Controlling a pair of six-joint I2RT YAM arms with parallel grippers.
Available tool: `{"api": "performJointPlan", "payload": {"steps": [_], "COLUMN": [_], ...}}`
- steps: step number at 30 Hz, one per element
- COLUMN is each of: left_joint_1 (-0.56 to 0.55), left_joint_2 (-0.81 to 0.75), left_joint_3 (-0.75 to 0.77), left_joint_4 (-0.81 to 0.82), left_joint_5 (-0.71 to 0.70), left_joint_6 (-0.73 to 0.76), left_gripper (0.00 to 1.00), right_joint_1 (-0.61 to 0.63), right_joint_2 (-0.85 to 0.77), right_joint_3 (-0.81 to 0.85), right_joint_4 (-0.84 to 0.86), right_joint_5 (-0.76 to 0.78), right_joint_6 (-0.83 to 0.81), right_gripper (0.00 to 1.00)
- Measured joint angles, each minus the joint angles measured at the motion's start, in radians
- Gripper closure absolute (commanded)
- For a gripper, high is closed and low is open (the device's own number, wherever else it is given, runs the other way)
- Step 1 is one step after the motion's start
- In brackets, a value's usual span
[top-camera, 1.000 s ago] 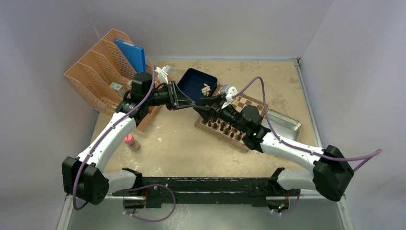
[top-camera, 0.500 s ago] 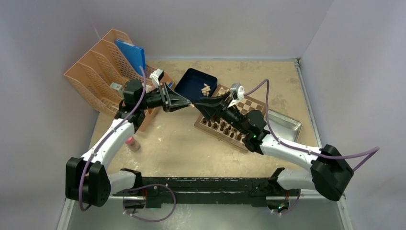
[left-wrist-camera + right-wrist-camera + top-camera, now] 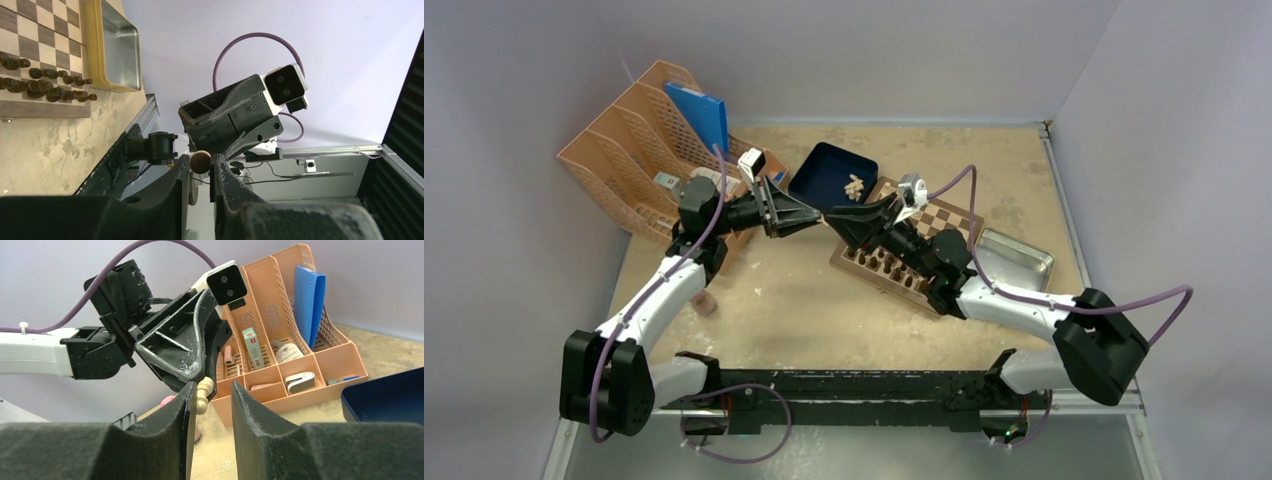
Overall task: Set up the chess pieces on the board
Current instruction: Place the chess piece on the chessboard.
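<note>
Above the table, between the blue tray and the board, my two grippers meet tip to tip. My left gripper [image 3: 818, 216] is shut on a pale cream chess piece [image 3: 204, 391], whose round base [image 3: 200, 161] shows between its fingers. My right gripper [image 3: 212, 390] is open around that piece: the piece lies against one finger, with a gap to the other. More pale chess pieces [image 3: 855, 186] lie heaped in the dark blue tray [image 3: 824, 168]. The board [image 3: 946, 216] carries two rows of dark pieces [image 3: 894, 266] on its near side.
An orange desk organiser [image 3: 639, 150] with a blue folder stands at the back left. A shiny metal tray [image 3: 1016, 262] sits right of the board. A pink object [image 3: 702, 300] lies under the left forearm. Grey walls enclose the table.
My right gripper has stayed at the left gripper's tip and its jaws have narrowed around the piece. The left arm has drawn slightly back, still holding the piece.
</note>
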Motion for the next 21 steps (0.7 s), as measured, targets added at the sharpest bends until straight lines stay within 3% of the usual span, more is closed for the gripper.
{"api": "performJointPlan", "payload": {"steps": [11,21], "left_joint_1": [0.0,0.006], "left_joint_2": [-0.003,-0.003], "left_joint_3": [-0.024,-0.069], "left_joint_4": [0.05,0.098], "left_joint_5": [-0.002,-0.014], "left_joint_6": [-0.035,-0.069], "left_gripper": [1.0,1.0], "right_joint_1": [0.0,0.0], "right_joint_2": [0.034,0.06], "right_joint_3": [0.0,-0.001], "right_joint_4": [0.043,0.045], "right_joint_5": [-0.067,-0.092], "right_joint_6": [0.024,0.042], "right_gripper": [0.69,0.93]}}
